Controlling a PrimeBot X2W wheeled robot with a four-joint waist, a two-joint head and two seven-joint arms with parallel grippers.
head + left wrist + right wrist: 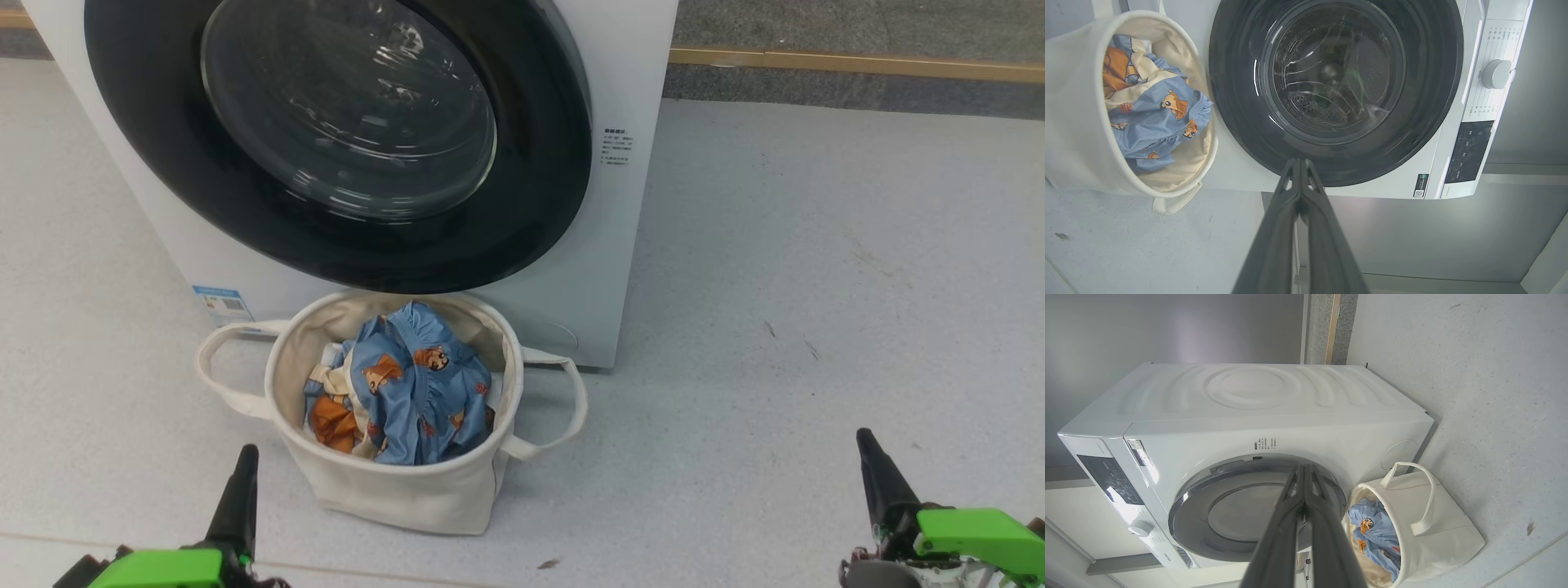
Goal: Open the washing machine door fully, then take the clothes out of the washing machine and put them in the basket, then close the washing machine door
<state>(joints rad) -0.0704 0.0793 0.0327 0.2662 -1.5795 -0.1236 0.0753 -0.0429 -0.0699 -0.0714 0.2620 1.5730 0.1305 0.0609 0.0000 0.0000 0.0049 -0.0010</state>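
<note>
One big white washer (620, 245) fills the top left of the head view. Its round black door (343, 139) is shut flat against the front, with clear glass bulging out in the middle. In the left wrist view, a steel drum (1331, 106) with little holes shows through the glass.

Just below the door, in the lower middle of the head view, the cream basket (392, 490) stands upright on the grey floor (816, 327). It sits right in front of the washer, and I cannot tell if they touch. One looped handle (216, 367) sticks out to the left and another (563, 408) to the right.

The clothes (416, 392) lie bunched up inside the basket. They are blue with orange-brown bears and some cream patches.

The left gripper (1299, 163) comes up from the bottom of the left wrist view. Its two dark fingers are pressed together with nothing between them. The right gripper (1305, 467) looks the same in the right wrist view, also pressed together with nothing held. In the head view both sit low in the bottom corners, well apart from the basket.

A round knob (1496, 74) and a dark panel (1468, 151) sit at the right of the left wrist view. A small blue sticker (222, 304) is on the washer front, left of the basket.
</note>
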